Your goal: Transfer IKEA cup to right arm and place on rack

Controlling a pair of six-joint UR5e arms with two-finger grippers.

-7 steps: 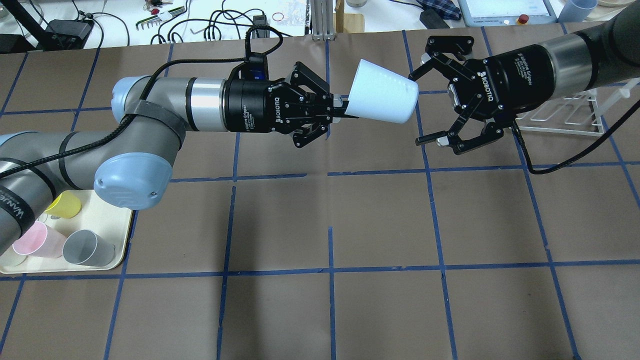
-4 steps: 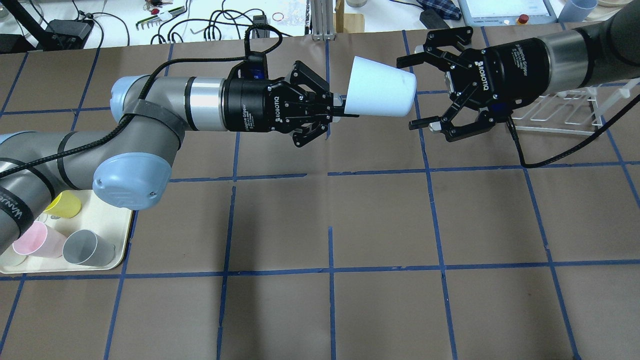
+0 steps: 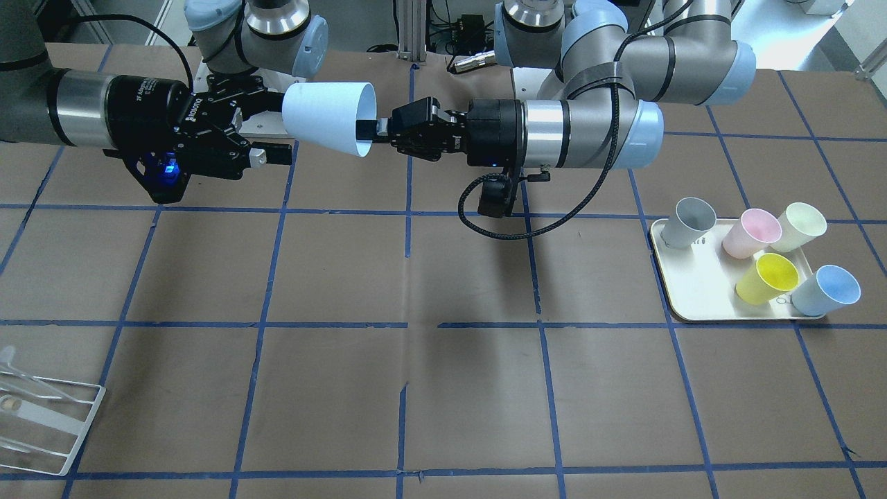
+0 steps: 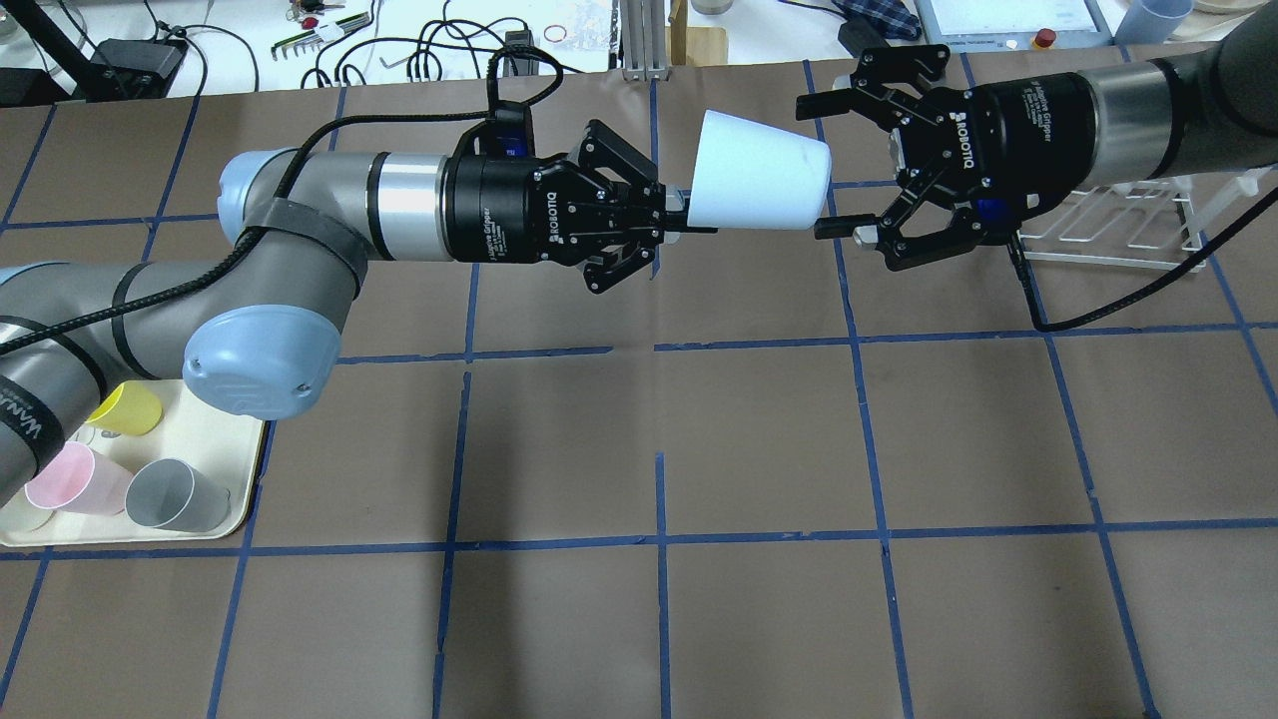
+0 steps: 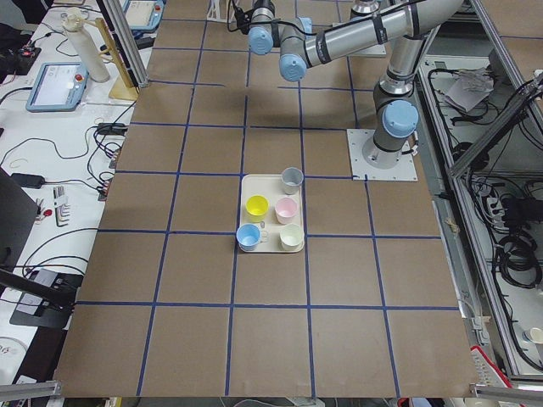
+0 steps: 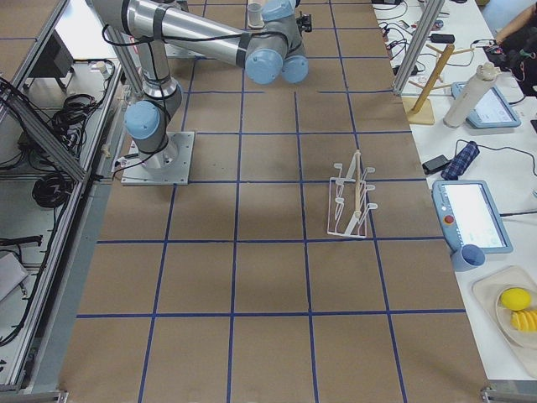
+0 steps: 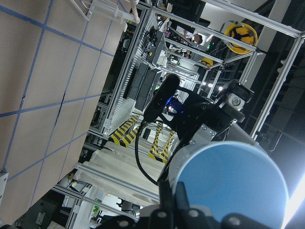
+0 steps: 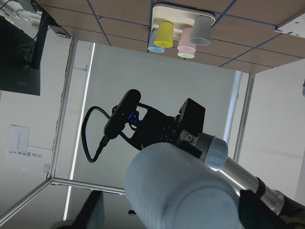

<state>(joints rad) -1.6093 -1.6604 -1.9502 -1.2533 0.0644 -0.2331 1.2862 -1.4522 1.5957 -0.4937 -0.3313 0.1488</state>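
Right arm (image 4: 1128,120) had shifted over the last second toward the table's far edge and turned at the wrist. It lined up with the cup instead of sitting off to the near side of it. Left arm (image 4: 300,210) barely moved and stayed stretched out level over the table (image 4: 659,449).

Tray (image 4: 235,469) with the spare cups and the rack (image 4: 1128,235) were unchanged. The rack sat on the table beneath the right arm's wrist, with nothing seen on it.

The pale blue cup (image 4: 759,185) was in mid-air between the two claws, lying on its side, mouth toward the left arm and base toward the right. Its tilt had levelled out a little.

Left claw (image 4: 684,213) was pinched tight on the cup's rim, one finger inside the mouth and one outside. It alone carried the cup.

Right claw (image 4: 817,167) was spread wide and held nothing. Its fingertips now sat either side of the cup's base, close to it, with no contact visible. A second earlier, one tip was at the base edge and the other hung well off to the near side.

Judgement: the handover was lined up but not made. The right claw likely needed to push a bit further on and close before the left let go. The rack step was still to come.
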